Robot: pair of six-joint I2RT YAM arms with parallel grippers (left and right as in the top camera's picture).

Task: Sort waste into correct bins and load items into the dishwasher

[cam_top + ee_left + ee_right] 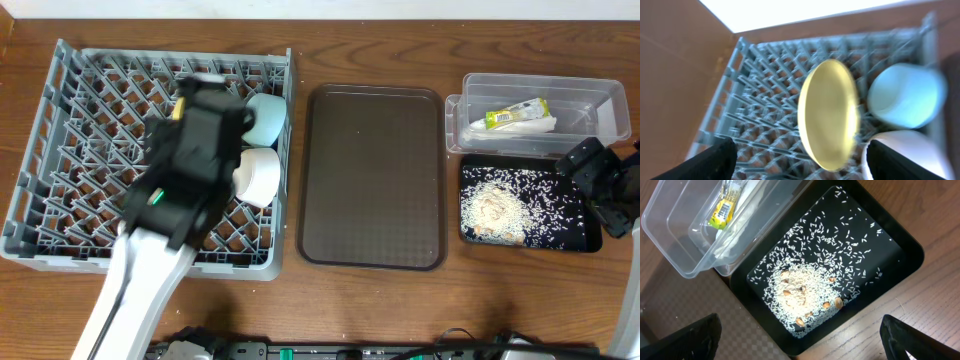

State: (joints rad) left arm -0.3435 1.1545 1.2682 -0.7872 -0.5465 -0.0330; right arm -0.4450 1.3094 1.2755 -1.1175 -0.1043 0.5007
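Note:
The grey dish rack [60, 150] stands at the left. In the left wrist view a yellow plate [827, 115] stands on edge among the pegs of the rack [755, 100]. Beside it are a light-blue bowl [905, 95] [266, 115] and a white cup or bowl [905, 150] [258, 175]. My left gripper [800, 162] is open and empty above the rack, apart from the plate. My right gripper [800, 340] [597, 190] is open and empty over the black tray [900, 245] of rice [805, 295]. The clear tub [670, 235] holds the wrapper [722, 210] and napkin [530, 124]. The chopsticks are out of view.
A large brown serving tray [372, 175] lies between the rack and the two bins. The clear tub [590, 100] sits behind the black tray [560, 235] at the right. My left arm hides the middle of the rack in the overhead view.

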